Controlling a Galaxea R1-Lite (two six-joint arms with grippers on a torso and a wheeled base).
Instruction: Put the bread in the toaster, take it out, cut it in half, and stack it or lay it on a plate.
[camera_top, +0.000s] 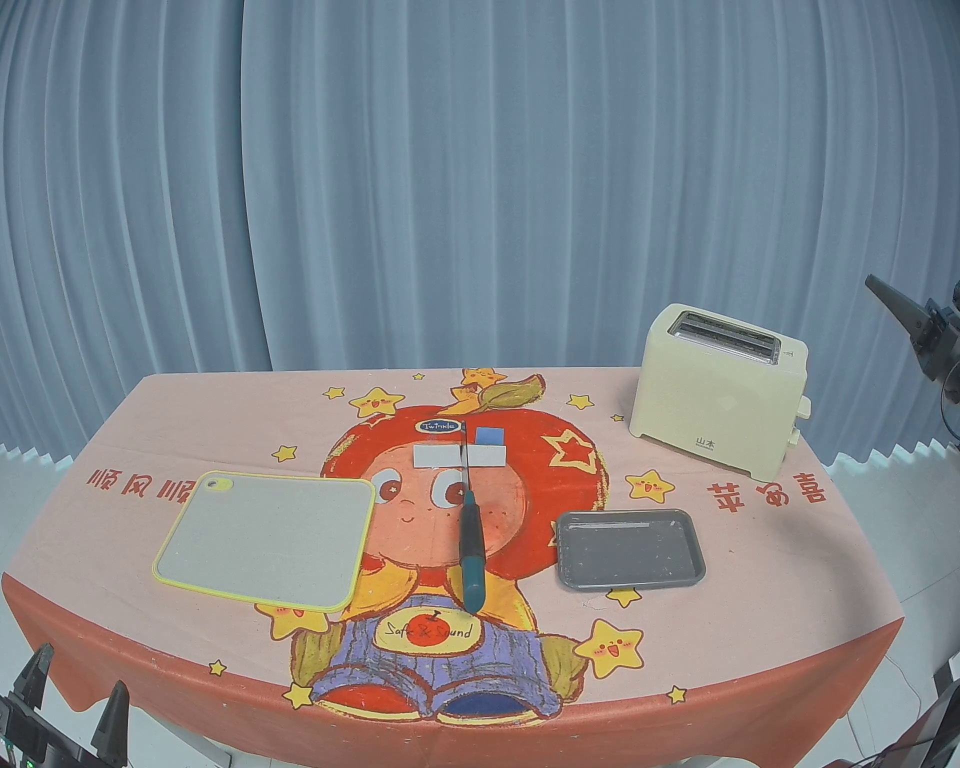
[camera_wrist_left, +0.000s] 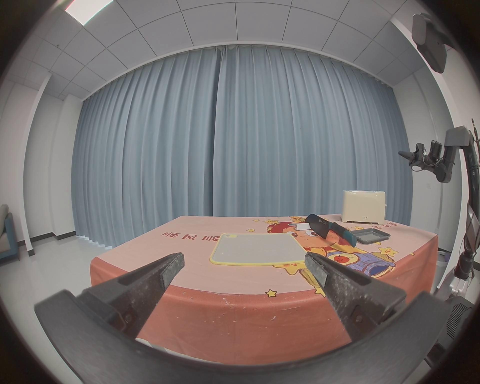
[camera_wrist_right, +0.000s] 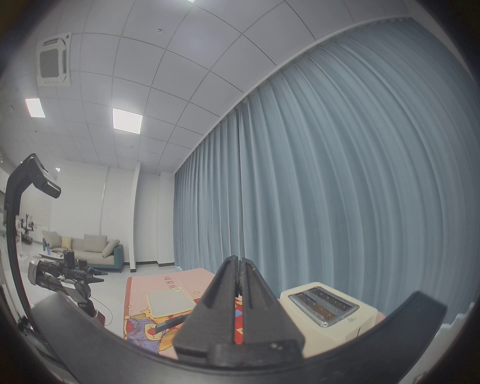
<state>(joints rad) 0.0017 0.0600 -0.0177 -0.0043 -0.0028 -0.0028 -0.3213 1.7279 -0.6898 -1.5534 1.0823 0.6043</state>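
A cream two-slot toaster (camera_top: 720, 385) stands at the table's back right, its slots dark. A knife (camera_top: 470, 535) with a teal handle lies mid-table, its blade on a small white rest (camera_top: 458, 456). Left of it lies a grey cutting board (camera_top: 265, 540) with a yellow rim; right of it sits a dark grey plate (camera_top: 630, 548). My left gripper (camera_top: 80, 675) hangs open just in front of the table's front left edge, above table height, holding nothing, as its own view shows (camera_wrist_left: 243, 263). My right gripper (camera_top: 880, 292) is raised beyond the toaster's right side, shut on nothing (camera_wrist_right: 239, 262). The toaster (camera_wrist_right: 325, 310) lies below it.
The table wears a pink cartoon cloth (camera_top: 760, 620) and is backed by a blue curtain (camera_top: 480, 180). Open cloth lies between the plate and the front edge. In the left wrist view the board (camera_wrist_left: 257, 248) and the knife (camera_wrist_left: 330, 228) lie ahead.
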